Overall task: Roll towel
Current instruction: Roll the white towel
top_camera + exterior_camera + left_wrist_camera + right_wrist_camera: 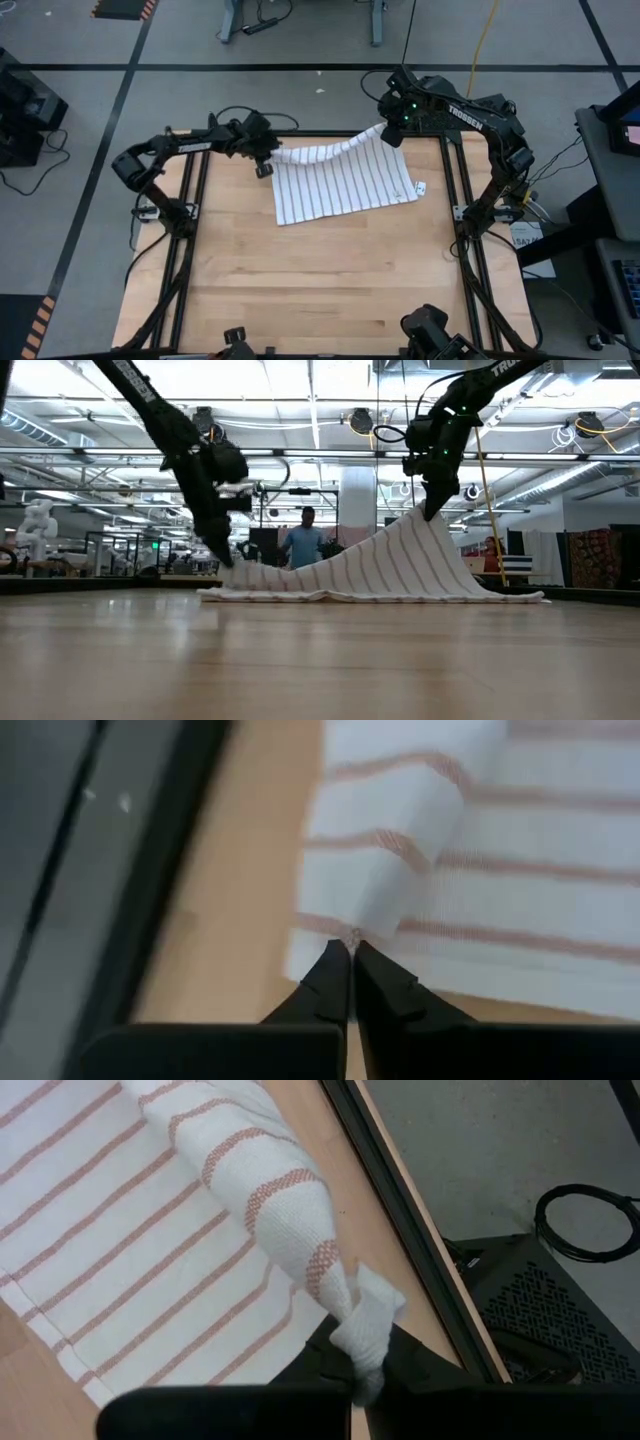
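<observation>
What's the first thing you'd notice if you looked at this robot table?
The striped towel at the far end of the wooden table catches the eye, because one corner is lifted up like a tent. The right claw pinches that raised corner, where the cloth is bunched into a roll. The left claw is shut on the towel's other far corner, down low by the table.

Wooden table [300, 290], distant person [306, 540]
</observation>
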You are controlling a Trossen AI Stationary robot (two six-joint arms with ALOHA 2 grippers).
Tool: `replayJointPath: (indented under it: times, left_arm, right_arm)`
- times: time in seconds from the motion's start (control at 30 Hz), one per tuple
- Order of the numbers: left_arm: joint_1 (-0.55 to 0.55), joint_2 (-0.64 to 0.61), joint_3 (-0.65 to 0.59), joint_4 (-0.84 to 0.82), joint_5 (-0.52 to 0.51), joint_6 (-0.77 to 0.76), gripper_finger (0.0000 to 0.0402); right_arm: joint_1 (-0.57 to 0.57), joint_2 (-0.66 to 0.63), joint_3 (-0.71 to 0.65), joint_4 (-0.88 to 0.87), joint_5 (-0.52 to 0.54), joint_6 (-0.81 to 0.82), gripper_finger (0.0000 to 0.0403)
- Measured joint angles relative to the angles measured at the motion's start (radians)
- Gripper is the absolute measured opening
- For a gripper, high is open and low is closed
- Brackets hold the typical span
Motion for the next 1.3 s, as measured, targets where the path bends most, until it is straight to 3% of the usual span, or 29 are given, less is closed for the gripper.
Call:
replayJointPath:
  times: [0.33,0.63,0.9,1.0,1.1,1.3]
  left_arm:
    - [-0.001,-0.135,0.153,-0.24,0.076,-0.073,0.0004]
    - [-0.054,-0.204,0.17,-0.319,0.343,-0.22,0.0003]
    - [-0.17,-0.217,0.17,-0.395,0.417,-0.275,0.0003]
    - [-0.209,-0.217,0.167,-0.395,0.412,-0.289,0.0003]
    - [-0.221,-0.217,0.161,-0.401,0.309,-0.289,0.0003]
    - [-0.113,-0.217,0.161,-0.299,0.311,-0.322,0.0003]
  right_arm:
    - [0.0,0.0,0.0,-0.074,0.009,-0.004,0.0]
    - [0.0,0.0,0.0,-0.257,0.006,-0.02,0.0]
    - [0.0,0.0,0.0,-0.358,0.0,-0.032,0.0]
    - [0.0,0.0,-0.001,-0.398,-0.059,-0.007,0.0]
    - [0.0,0.0,-0.014,-0.357,-0.096,0.005,0.0]
    - [-0.002,0.0,-0.031,-0.129,-0.073,-0.045,0.0]
